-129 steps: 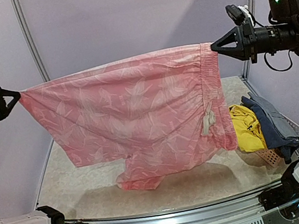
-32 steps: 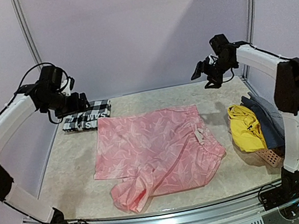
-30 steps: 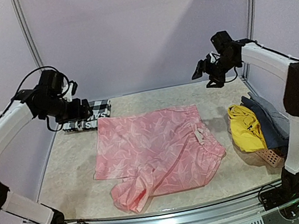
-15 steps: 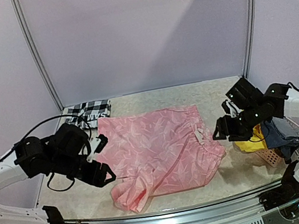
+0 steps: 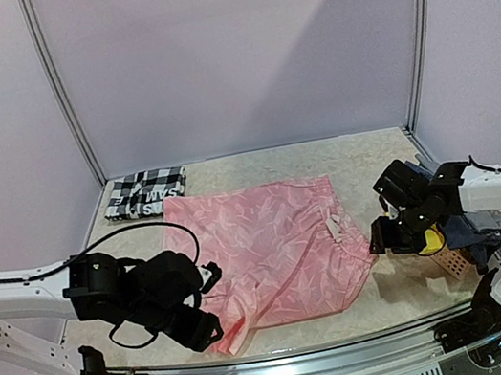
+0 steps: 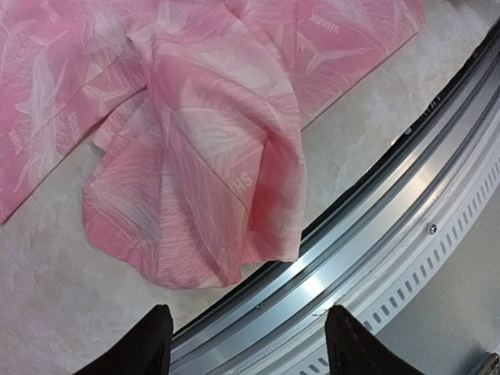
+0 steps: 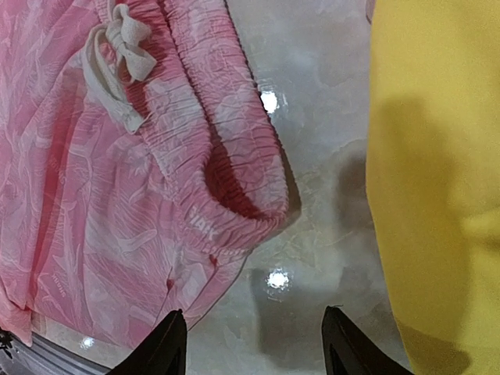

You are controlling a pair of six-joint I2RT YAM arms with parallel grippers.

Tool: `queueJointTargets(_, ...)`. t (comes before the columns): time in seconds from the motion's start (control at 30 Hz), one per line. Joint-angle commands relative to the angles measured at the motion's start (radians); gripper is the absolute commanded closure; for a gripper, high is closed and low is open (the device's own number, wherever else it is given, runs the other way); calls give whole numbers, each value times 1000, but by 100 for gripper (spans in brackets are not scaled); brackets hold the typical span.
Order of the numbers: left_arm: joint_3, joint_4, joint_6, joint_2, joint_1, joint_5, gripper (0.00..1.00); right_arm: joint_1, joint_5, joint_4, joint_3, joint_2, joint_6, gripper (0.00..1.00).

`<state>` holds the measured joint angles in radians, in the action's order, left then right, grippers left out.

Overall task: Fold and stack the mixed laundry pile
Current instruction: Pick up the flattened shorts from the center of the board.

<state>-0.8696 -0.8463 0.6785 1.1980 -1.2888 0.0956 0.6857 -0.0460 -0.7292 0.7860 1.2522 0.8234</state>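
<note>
Having descended from high above the tabletop, left gripper point(image 5: 206, 328) and right gripper point(image 5: 382, 240) (both spread, empty) flank the pink garment point(image 5: 260, 239); fold pending.

Pink garment point(image 5: 264, 234) — soft matt cloth, tabletop point(image 7: 312, 199) — glossy, smooth

Top view: high, from the near edge, tilted down toward the far side; whole table point(image 5: 361, 153) in frame.
Left wrist: close, looking down on pink garment's point(image 6: 195, 156) near hem and front rail point(image 6: 375, 258).
Right wrist: close, looking down on its waistband and yellow garment point(image 7: 430, 156).
All three views share the pink garment.
</note>
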Motion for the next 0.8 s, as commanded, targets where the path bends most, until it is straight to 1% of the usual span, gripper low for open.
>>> queueJointTargets(0.0, 9, 43, 40, 51, -59, 53, 32, 4, 1, 103, -5, 59, -15, 41)
queueJointTargets(0.3, 15, 88, 27, 145, -95, 76, 31, 2, 22, 178, 33, 203, -43, 41)
queueJointTargets(0.43, 24, 125, 26, 206, -96, 88, 32, 4, 2, 180, 54, 247, -59, 45)
queueJointTargets(0.53, 14, 139, 33, 251, -97, 120, 34, 3, -14, 187, 58, 265, -62, 50)
queueJointTargets(0.63, 0, 135, 45, 291, -96, 174, 40, 3, -16, 198, 61, 281, -68, 54)
queueJointTargets(0.7, -12, 140, 35, 320, -95, 192, 48, 3, -16, 203, 61, 293, -71, 58)
queueJointTargets(0.77, -25, 147, 13, 347, -94, 193, 66, 4, -12, 209, 62, 302, -72, 62)
